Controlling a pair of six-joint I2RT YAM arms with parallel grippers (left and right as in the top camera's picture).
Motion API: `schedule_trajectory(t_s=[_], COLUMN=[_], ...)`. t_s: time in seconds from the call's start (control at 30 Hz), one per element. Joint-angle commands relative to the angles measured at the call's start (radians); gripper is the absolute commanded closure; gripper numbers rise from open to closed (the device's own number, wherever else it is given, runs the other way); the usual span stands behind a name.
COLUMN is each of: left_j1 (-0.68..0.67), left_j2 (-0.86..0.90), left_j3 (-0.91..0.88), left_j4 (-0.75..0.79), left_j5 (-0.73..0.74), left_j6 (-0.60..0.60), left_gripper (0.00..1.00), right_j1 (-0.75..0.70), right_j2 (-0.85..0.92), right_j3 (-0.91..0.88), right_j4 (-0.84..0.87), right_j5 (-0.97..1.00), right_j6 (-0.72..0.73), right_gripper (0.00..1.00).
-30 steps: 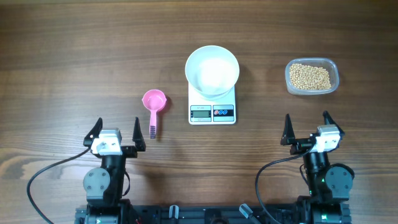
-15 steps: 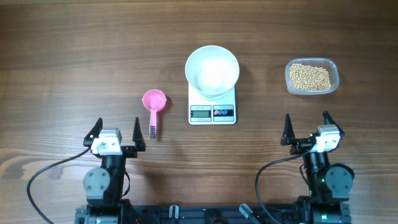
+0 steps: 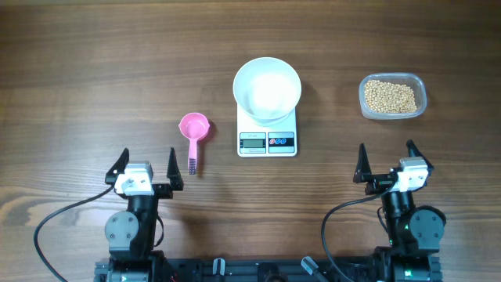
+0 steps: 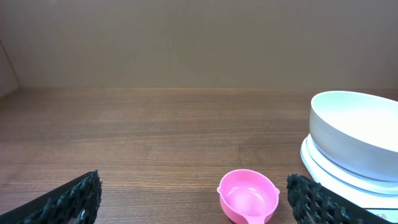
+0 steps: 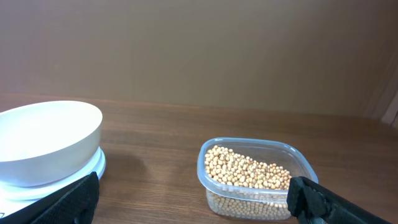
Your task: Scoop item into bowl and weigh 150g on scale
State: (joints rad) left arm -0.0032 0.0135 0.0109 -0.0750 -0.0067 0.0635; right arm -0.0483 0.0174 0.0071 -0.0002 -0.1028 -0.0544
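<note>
This reads as a robotics lab bench laid out for a kitchen-style trial, not a working kitchen. A dark wood-grain table (image 3: 78, 63) stands against a plain brown wall (image 4: 186, 37). The digital kitchen scale (image 3: 267, 142) sits mid-table with a white bowl (image 3: 267, 88) on its platform. Left of the scale lies a pink measuring scoop (image 3: 193, 131). Right of the scale, well apart, is a clear plastic tub (image 3: 423, 88) of soybeans (image 3: 390, 97). Nearer than the scale, at the table's edge, the left arm (image 3: 131, 227) and right arm (image 3: 412, 227) rise from a black mounting rail (image 3: 258, 271), each trailing a looping black cable (image 3: 55, 219).
</note>
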Motion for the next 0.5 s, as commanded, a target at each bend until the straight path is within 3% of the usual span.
schedule_trajectory(t_s=[0.0,0.47], left_j1=[0.008,0.008], left_j2=[-0.005,-0.005], left_j3=[-0.005,-0.005], left_j4=[0.001,0.001], left_j5=[-0.002,-0.002], left_j6=[0.011,0.011], left_gripper=[0.00,0.00], right_j1=[0.006,0.006], right_j2=[-0.003,-0.003], right_j3=[-0.002,-0.002], right_j4=[0.003,0.003], right_j5=[0.018,0.018], right_j6=[0.002,0.002], right_gripper=[0.00,0.00])
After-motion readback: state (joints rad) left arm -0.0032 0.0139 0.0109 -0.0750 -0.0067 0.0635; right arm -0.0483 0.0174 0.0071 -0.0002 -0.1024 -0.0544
